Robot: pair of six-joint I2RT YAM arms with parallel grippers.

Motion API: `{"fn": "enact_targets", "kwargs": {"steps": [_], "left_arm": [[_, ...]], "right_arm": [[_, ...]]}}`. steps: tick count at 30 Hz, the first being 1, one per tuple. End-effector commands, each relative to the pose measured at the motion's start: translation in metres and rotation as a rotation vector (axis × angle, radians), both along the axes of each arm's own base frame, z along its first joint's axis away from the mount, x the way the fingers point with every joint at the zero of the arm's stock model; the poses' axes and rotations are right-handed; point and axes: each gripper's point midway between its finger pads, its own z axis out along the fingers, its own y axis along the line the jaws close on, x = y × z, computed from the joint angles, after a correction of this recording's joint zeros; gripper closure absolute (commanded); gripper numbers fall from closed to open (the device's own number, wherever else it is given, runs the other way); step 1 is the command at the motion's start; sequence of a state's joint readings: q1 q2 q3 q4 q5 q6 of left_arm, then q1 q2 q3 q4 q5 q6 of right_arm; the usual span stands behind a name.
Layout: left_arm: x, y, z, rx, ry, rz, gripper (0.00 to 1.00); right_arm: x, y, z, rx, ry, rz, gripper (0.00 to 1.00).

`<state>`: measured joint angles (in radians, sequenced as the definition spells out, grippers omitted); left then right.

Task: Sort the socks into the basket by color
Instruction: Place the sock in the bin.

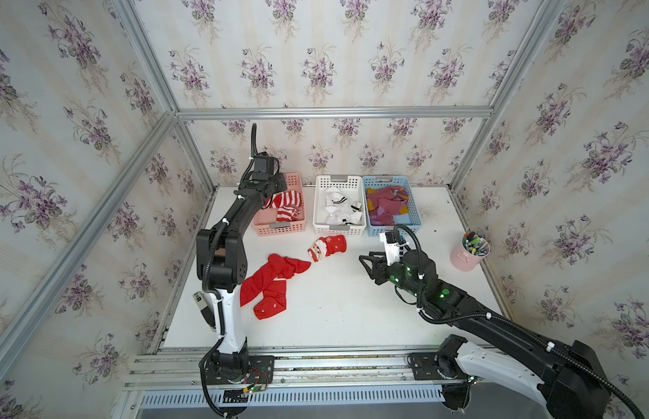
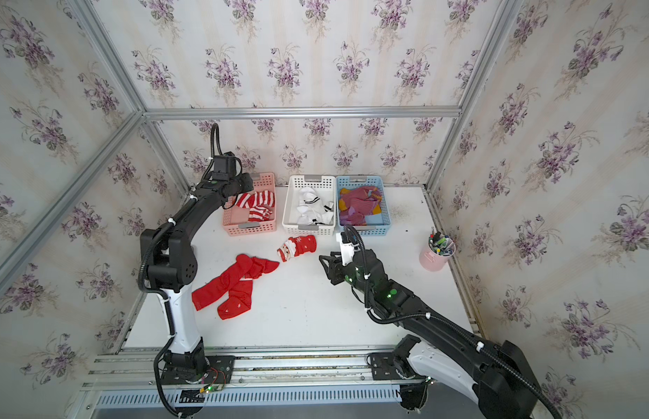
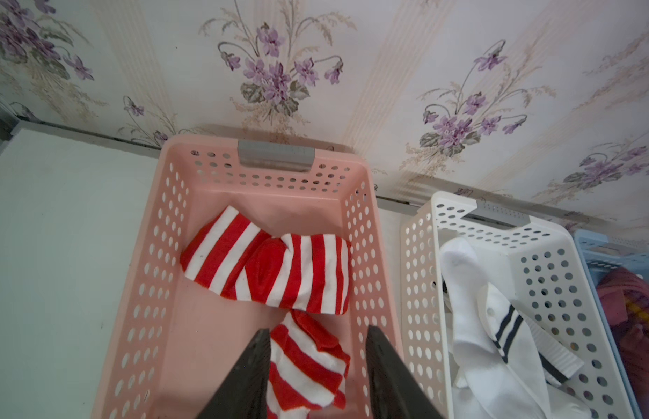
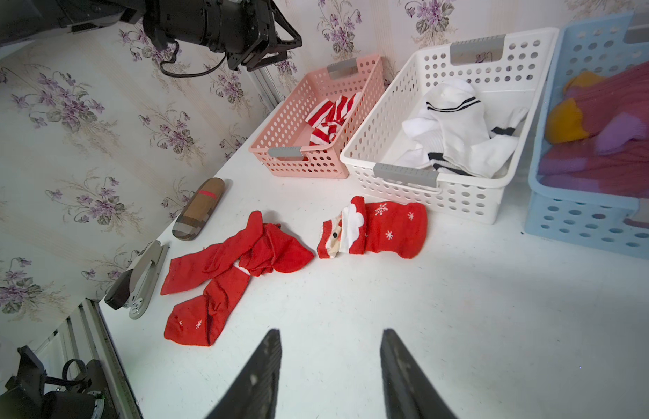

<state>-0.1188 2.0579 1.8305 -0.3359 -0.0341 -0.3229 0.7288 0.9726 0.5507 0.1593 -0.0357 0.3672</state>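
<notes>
left edge: stapler and brown plaid case; only the right wrist view gets them properly, the left arm mostly blocks them from above
left gripper: jaws apart over the pink basket, gripping nothing as far as I can tell
striped socks: in the pink basket, one right under the jaws
red snowflake socks: heaped on the table near the left arm
Santa-face sock: on the table, just in front of the white basket
white socks with black bands: in the white basket
maroon socks: in the blue basket
right gripper: jaws apart, empty, above bare table
pen cup: far right
</notes>
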Motion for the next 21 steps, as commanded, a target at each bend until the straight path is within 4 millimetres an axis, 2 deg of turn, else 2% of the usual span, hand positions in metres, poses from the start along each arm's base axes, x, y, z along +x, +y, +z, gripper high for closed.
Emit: {"fn": "enact_targets", "kwargs": {"steps": [1, 6, 13, 19, 20, 21], "left_arm": [[-0.01, -0.011, 0.014, -0.066, -0.051, -0.034, 0.54], [-0.05, -0.016, 0.011, -0.105, -0.01, -0.034, 0.53], [-0.122, -0.019, -0.004, -0.041, 0.049, -0.04, 0.5], [-0.18, -0.035, -0.023, -0.033, 0.053, -0.079, 0.46], [-0.191, -0.036, -0.017, -0.037, 0.032, -0.083, 0.46], [-0.198, -0.038, -0.02, -0.038, 0.034, -0.091, 0.46]], "right_arm": [[0.002, 0.004, 0.004, 0.031, -0.01, 0.002, 0.54], [0.004, 0.008, -0.004, 0.024, 0.004, 0.008, 0.54], [0.011, 0.018, -0.01, 0.039, 0.024, 0.018, 0.53], [0.017, 0.028, -0.018, 0.038, 0.045, 0.032, 0.53], [0.018, 0.03, -0.019, 0.035, 0.05, 0.036, 0.52], [0.019, 0.032, -0.022, 0.03, 0.055, 0.04, 0.52]]}}
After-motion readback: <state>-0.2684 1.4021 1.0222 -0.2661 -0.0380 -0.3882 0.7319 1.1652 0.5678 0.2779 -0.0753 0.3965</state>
